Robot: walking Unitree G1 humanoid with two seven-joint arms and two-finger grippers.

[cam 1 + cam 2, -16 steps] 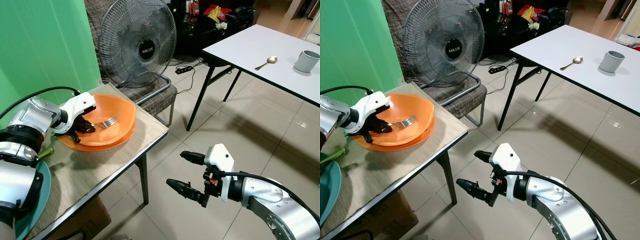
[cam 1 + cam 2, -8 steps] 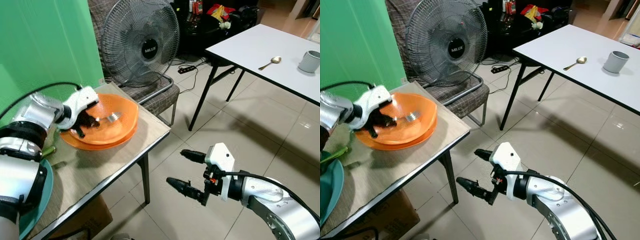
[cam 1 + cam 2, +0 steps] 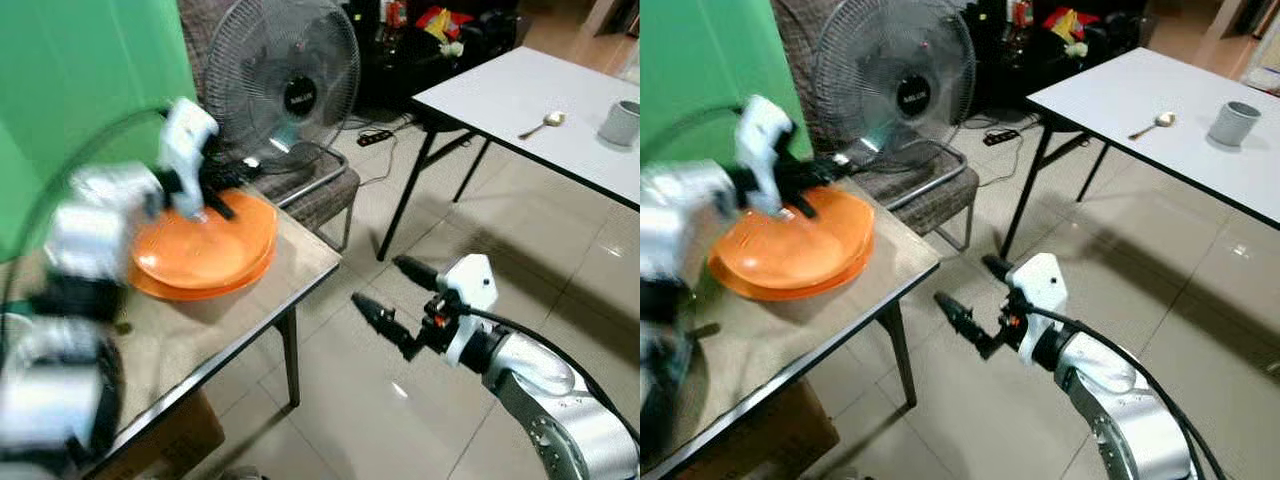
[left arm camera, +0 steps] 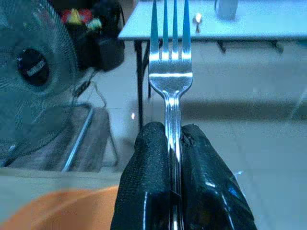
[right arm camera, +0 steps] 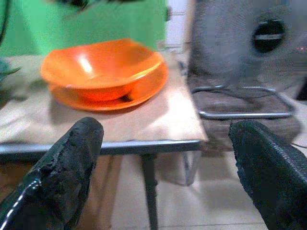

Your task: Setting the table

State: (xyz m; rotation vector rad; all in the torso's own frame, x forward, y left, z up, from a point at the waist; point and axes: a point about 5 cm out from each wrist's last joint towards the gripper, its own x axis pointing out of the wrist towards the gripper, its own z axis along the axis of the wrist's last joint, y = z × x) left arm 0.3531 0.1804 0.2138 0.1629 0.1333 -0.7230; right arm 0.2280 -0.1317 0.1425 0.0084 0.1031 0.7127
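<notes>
- Right gripper (image 3: 397, 300): a little above table height over the tiled floor (image 3: 480, 260), beside the small table's near corner; fingers spread wide apart, holding nothing.
- Small table (image 3: 300, 262): wooden top. An orange bowl (image 5: 103, 64) sits on an orange plate (image 5: 144, 91) on it. In the right wrist view the bowl's inside looks empty.
- Left gripper (image 4: 173, 163): raised above the far rim of the orange bowl, arm motion-blurred in the head views. Fingers clamped on the handle of a silver fork (image 4: 170, 72); tines point away from the wrist, clear of the bowl.
- Behind the small table: a standing fan (image 3: 285, 85) resting on a chair seat (image 3: 320, 190); green wall (image 3: 80, 70) to the left.
- Far right: white table (image 3: 520, 95), well apart from the small one. On it a spoon (image 3: 543, 122) and a grey cup (image 3: 620, 122); cup contents cannot be seen.
</notes>
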